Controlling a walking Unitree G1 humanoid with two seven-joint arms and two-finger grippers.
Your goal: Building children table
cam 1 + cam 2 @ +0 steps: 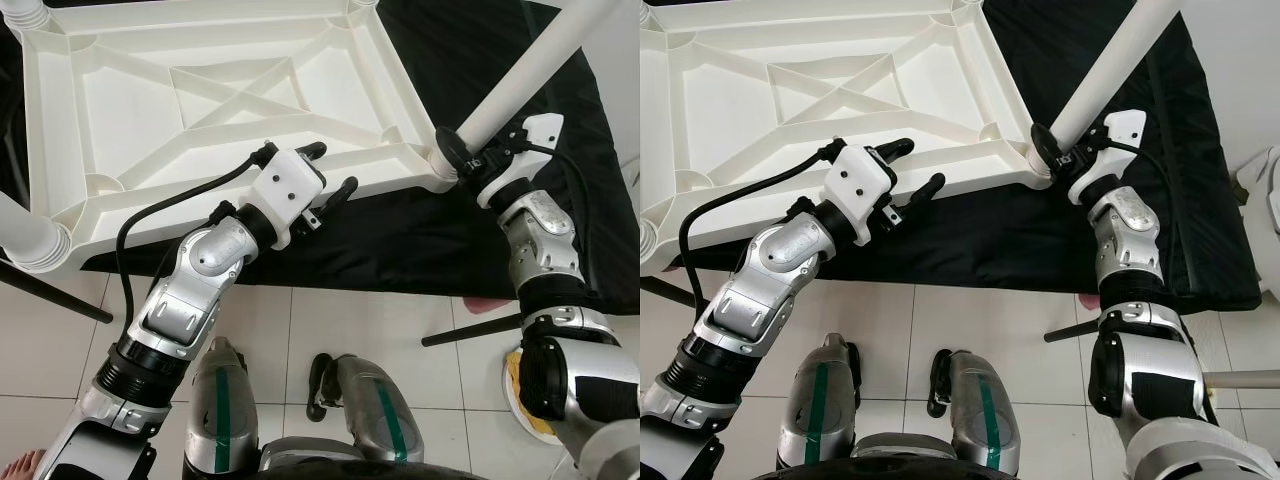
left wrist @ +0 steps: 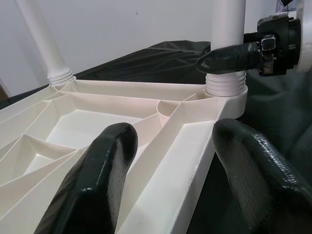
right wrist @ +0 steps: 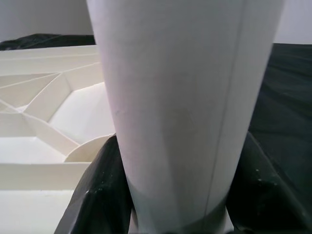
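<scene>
A white plastic children's table top [image 1: 120, 100] lies upside down on a black cloth, its ribbed underside facing up. My left gripper [image 1: 332, 168] is open and straddles the near rim [image 2: 190, 161], one finger inside the frame and one outside. A long white table leg [image 1: 530, 70] stands in the socket at the near right corner. My right gripper [image 1: 447, 150] is shut on this leg just above the threaded socket [image 2: 225, 85]; its fingers [image 3: 97, 195] wrap both sides of the leg [image 3: 185, 97].
The black cloth [image 1: 440, 50] covers a raised work table under the table top. Other legs stand at the near left corner [image 1: 25, 235] and a far corner [image 2: 41, 39]. Black rods [image 1: 50, 290] [image 1: 480, 330] cross the white tiles. A person's foot [image 1: 20, 465] shows at bottom left.
</scene>
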